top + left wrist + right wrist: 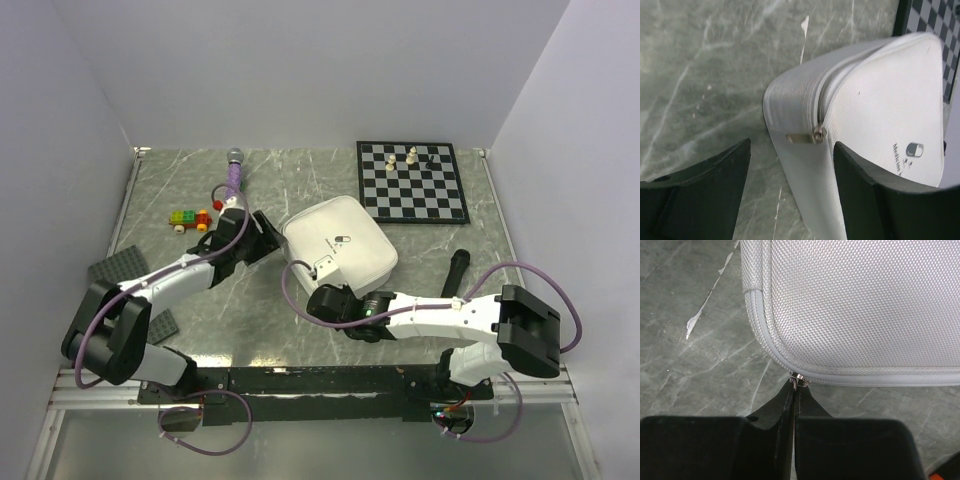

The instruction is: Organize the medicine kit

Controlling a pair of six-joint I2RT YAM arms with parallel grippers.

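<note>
The kit [340, 245] sits mid-table; the right gripper [793, 388], pinched on its zip pull [799, 379], should drag along the seam (not upward) while the wide-open left gripper [792, 147] braces the left corner.

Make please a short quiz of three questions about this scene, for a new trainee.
1. True or false: the left claw is shut on the white case.
2. What does the right claw pinch? A) a pill bottle B) the zip pull C) nothing
3. By the robot's own sides, does the chessboard lie to the left or to the right of the case?

Key: 1 false, it stands open around a corner of the case; 2 B; 3 right.
</note>
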